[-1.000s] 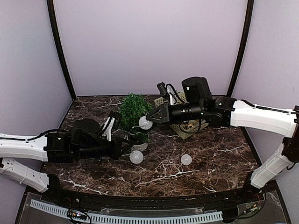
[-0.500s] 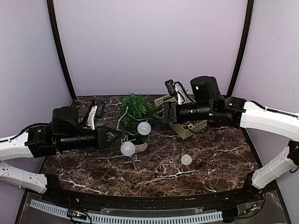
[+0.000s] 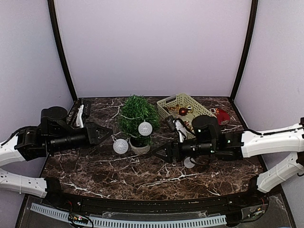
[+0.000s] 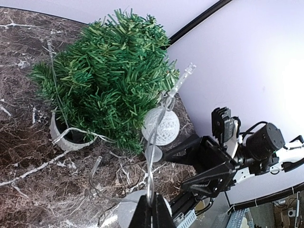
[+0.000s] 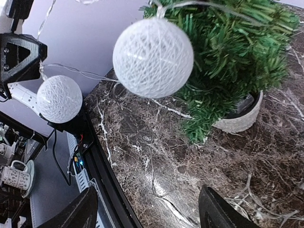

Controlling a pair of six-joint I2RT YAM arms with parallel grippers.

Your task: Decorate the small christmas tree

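Draping a light string of woven balls over the small christmas tree (image 3: 137,113), upright in its white pot (image 3: 139,148) mid-counter (image 3: 95,167). Note the lodged ball (image 3: 145,128) on the front foliage and the dangling ball (image 3: 120,146) left of the pot. Note the left gripper (image 4: 152,210) pinched shut on the wire (image 4: 151,161), the right gripper (image 3: 157,154) spread apart, empty, well above the counter, right of the pot. Avoid pulling the wire taut: likely to tip the tree or drag the lodged ball off. Mind the right arm (image 3: 228,142) crossing the front, partly covering a third ball (image 3: 189,163), and the ornament basket (image 3: 167,105) close behind.
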